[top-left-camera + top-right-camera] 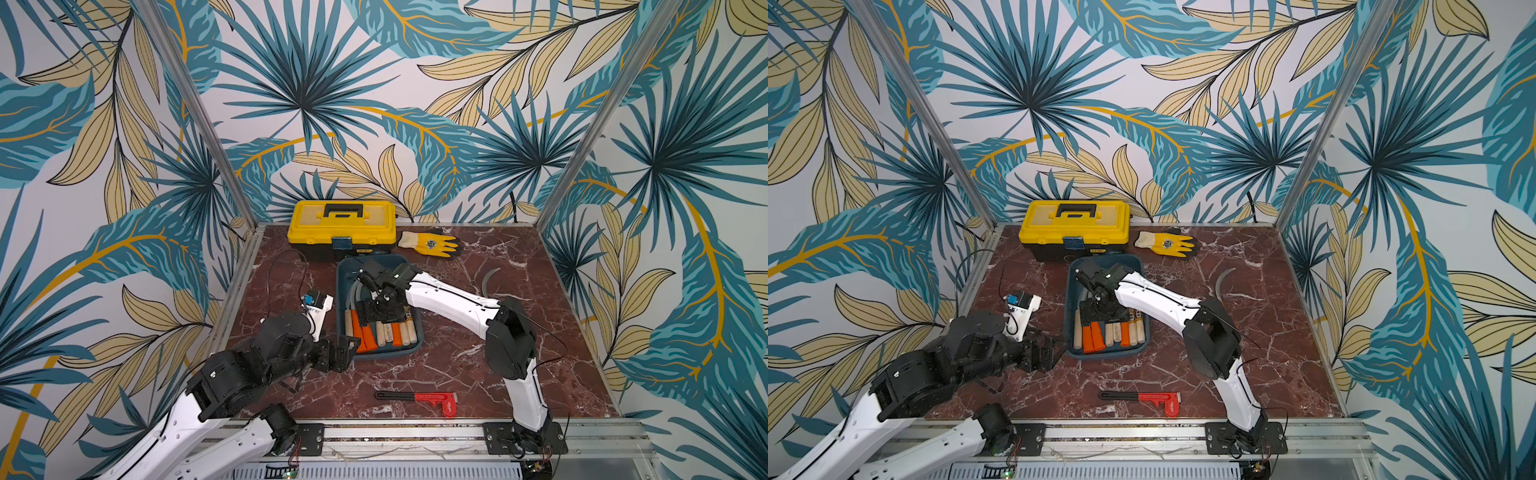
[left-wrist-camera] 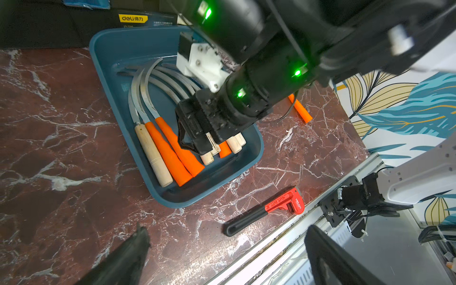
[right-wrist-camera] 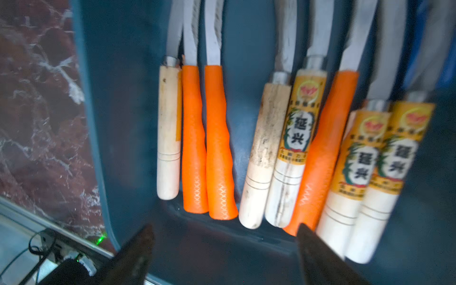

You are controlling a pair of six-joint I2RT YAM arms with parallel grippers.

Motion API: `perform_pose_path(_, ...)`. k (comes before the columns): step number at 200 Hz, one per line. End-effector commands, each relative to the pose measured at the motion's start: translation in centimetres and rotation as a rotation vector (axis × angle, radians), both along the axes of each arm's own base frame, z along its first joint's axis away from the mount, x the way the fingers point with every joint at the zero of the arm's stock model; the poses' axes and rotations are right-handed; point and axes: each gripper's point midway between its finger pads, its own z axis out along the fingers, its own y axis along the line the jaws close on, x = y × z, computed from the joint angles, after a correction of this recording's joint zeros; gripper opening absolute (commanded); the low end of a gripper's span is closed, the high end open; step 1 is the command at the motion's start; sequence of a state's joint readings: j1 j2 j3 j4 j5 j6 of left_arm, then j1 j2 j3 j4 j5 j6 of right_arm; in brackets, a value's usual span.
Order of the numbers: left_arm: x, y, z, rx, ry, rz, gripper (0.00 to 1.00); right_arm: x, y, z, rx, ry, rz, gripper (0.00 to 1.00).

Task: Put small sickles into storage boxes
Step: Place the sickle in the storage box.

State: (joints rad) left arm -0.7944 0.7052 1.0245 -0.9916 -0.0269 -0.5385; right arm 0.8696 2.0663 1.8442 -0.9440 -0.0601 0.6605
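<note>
The right hand (image 3: 225,227) hangs low over the blue tray (image 2: 138,49), its two fingers spread wide with nothing between them. Eight sickles (image 3: 195,138) lie side by side in the tray, handles toward the front. One more sickle (image 1: 489,282) lies out on the worktop (image 1: 457,365), to the right of the tray. The right arm reaches across above its handle, so only the curved blade shows in both top views. The left hand (image 1: 345,353) waits just beside the tray's near left corner, fingers spread too, holding nothing.

I think the lone sickle is the tricky bit. The arm could bump it when it pulls back and send it sliding. Its blade lies flat and thin, so fingers may slip off. The tray is crowded, so a new one may land on top or hook the rim.

The worktop looks like hard, smooth dark red stone with white veins. A yellow toolbox (image 1: 341,226) and a yellow glove (image 1: 430,244) sit at the back, and a red wrench (image 1: 419,401) lies near the front. The walls are covered in big blue and tan leaves
</note>
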Motion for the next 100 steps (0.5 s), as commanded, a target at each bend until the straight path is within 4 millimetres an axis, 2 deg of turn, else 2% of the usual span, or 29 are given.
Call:
perform_pose_path(1, 0.4, -0.6, 0.4, 0.028, -0.011, -0.034, 0.99, -0.2, -1.3, 1.4, 0.006, -0.016, -0.022, 1.0)
perform_pose_path(33, 1.2, -1.5, -0.1, 0.074, 0.004, -0.061, 0.99, 0.1, -3.9, 3.2, -0.022, -0.063, -0.051, 1.0)
perform_pose_path(79, 2.2, -4.0, -0.9, 0.103, 0.056, -0.127, 0.99, 0.3, -8.7, 4.3, -0.142, -0.134, -0.088, 0.99)
perform_pose_path(82, 2.3, -4.2, -0.9, 0.104, 0.058, -0.133, 0.99, 0.9, -9.8, 4.3, -0.154, -0.135, -0.117, 0.99)
perform_pose_path(100, 2.9, -5.4, -1.1, 0.096, 0.062, -0.157, 0.99, 1.2, -12.2, 4.5, -0.201, -0.154, -0.149, 1.0)
